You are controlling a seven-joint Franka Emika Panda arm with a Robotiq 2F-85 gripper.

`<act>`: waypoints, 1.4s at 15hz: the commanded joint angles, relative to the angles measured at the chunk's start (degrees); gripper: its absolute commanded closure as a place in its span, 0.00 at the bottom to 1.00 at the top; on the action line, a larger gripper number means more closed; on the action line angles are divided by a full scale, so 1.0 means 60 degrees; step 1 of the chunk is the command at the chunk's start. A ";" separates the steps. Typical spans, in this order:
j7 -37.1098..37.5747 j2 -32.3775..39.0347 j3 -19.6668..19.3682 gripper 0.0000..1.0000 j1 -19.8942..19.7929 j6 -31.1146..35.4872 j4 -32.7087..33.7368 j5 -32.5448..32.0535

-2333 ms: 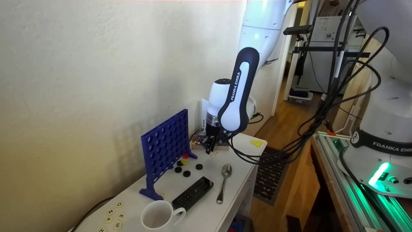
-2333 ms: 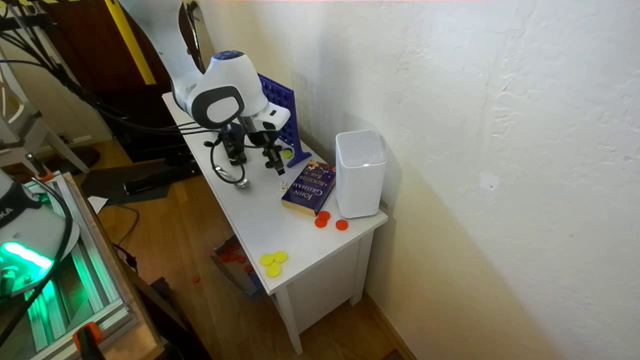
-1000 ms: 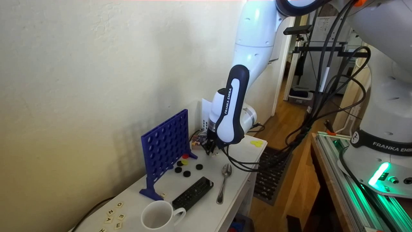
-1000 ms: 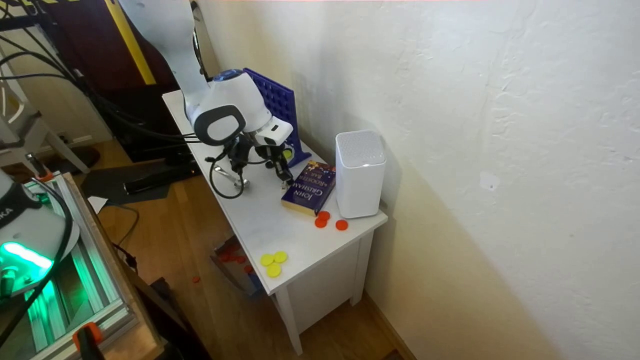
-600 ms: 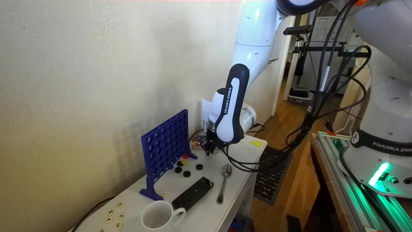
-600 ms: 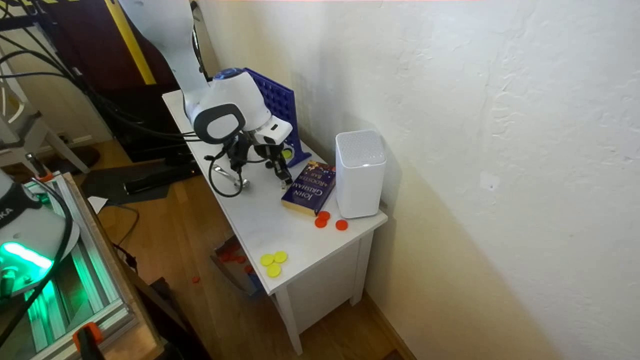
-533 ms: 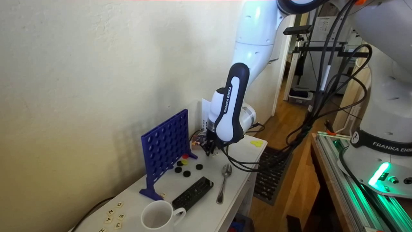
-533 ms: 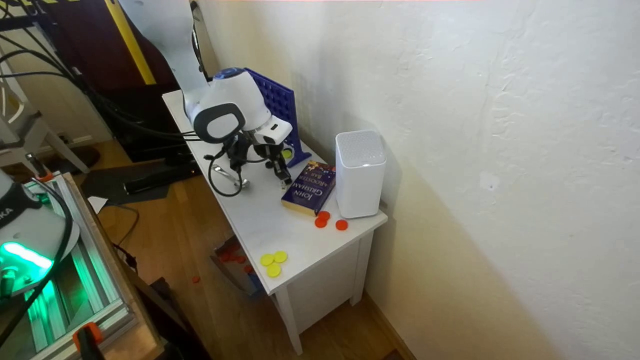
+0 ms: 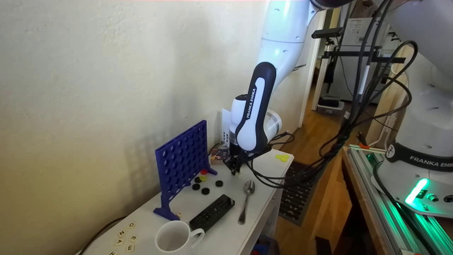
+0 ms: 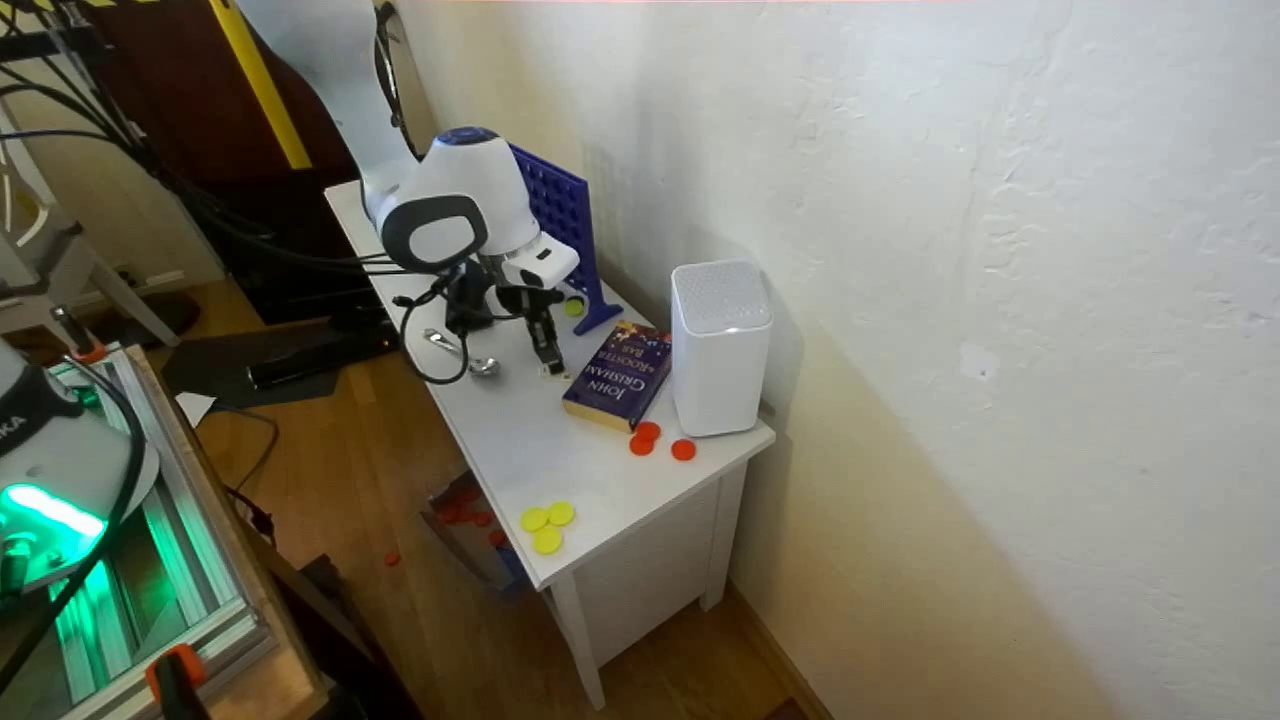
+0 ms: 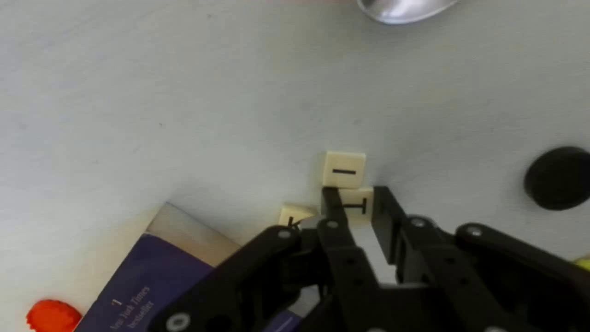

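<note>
Below and right of centre in the wrist frame, the black two-fingered gripper (image 11: 356, 198) looks pinched on a small square cream tile lettered T (image 11: 356, 208) — letter's stem running crosswise to the grip's depth, cream I-lettered tile (image 11: 344, 177) just above.

Arm (image 9: 253, 109) said FRANKA EMIKA, and its base (image 9: 400, 179) on the right had it too, just clipped at the end. The book (image 10: 620, 375) read JOHN GRISHAM and ROOSTER BAR, plus "New York Times bestseller" in the wrist view. Also spotted an I tile (image 11: 344, 179), a T tile (image 11: 356, 197) and, near left, letter tiles (image 9: 133, 238) showing O, A, E.
</note>
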 commanded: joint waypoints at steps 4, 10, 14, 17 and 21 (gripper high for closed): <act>0.0351 -0.0397 -0.0111 0.95 0.0134 0.0183 -0.0630 0.0081; 0.0725 -0.0401 -0.0384 0.95 0.0293 0.0639 -0.0768 0.0304; 0.0981 -0.0396 -0.0402 0.95 0.0268 0.0696 -0.0770 0.0430; 0.1118 -0.0360 -0.0419 0.95 0.0268 0.0779 -0.0764 0.0589; 0.1143 -0.0367 -0.0213 0.95 -0.0019 0.0687 -0.0697 0.0623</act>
